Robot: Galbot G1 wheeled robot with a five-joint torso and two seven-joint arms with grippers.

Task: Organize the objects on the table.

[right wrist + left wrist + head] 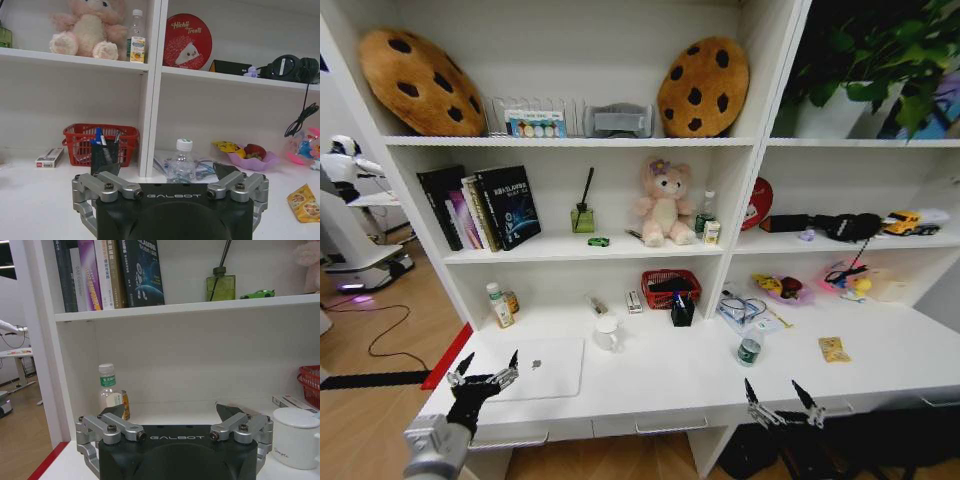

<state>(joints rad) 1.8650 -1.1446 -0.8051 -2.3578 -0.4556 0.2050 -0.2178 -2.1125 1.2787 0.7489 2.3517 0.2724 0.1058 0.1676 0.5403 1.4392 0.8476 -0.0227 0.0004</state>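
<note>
Lower left of the head view: left gripper (487, 368), fingers spread wide and holding nothing, poised over the front edge of the white table (670, 385), just left of the slim silver laptop (542, 367) lying flat and closed there. Lower right of centre: right gripper (782, 397), likewise wide open and empty, at the table's front edge — near the small water bottle (749, 348), not touching it. Further right on the tabletop, well apart from both grippers: the yellow snack packet (834, 349), also seen at the lower right edge of the right wrist view. Mid-frame, on the shelf beside the pink teddy bear (663, 203): the tiny green toy car (598, 241), sitting near a green reed diffuser (583, 218). Centre, at the back of the table: a white mug (608, 332), a red basket (669, 287) and a black pen holder (682, 309) with pens standing inside.
</note>
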